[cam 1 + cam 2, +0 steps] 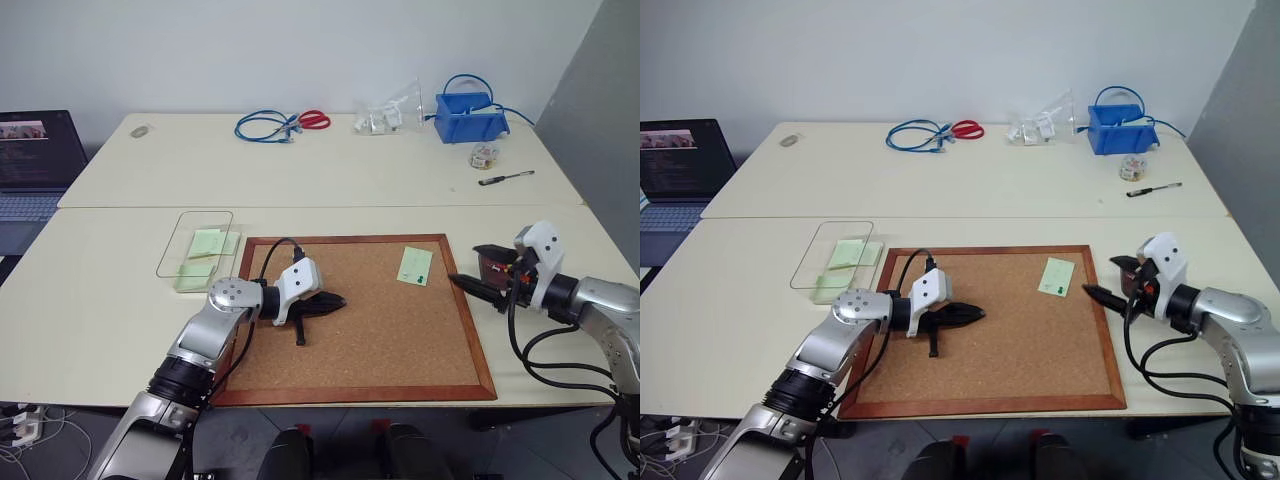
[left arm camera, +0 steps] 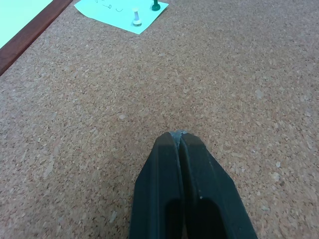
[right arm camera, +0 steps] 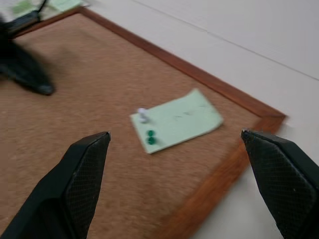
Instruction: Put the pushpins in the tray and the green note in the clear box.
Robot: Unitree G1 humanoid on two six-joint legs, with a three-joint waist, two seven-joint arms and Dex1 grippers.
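At the far left edge, an open laptop (image 1: 35, 165) is being seen beside the pale surface (image 1: 100, 310). Just right of it, the clear box (image 1: 194, 243) is lying flat on the surface, touching the left frame of the cork board (image 1: 400, 330); pale green paper sheets (image 1: 207, 245) are lying in it.

The left hand (image 1: 335, 301) is being held low over the left part of the cork board, its black fingers (image 2: 179, 164) pressed together with nothing between them.

Further right, near the board's upper right corner, the green note (image 1: 415, 265) is lying flat on the cork, being pinned by two pushpins (image 3: 147, 127), one whitish and one green, both standing near one edge of the sheet.

The right hand (image 3: 174, 137) is being held over the board's right frame, pointing toward the note, its fingers (image 3: 89, 149) spread wide apart and gripping nothing. Just behind it, off the board's right edge, the dark reddish-brown tray (image 1: 492, 262) is partly hidden by the hand; its contents cannot be told.

On the far surface, a blue cable (image 1: 265, 127) and red scissors (image 1: 314, 120) are lying together, then a clear plastic bag (image 1: 392, 112), then a blue bin (image 1: 470, 115) with a blue cable rising from it, and a pen (image 1: 506, 178) nearby.
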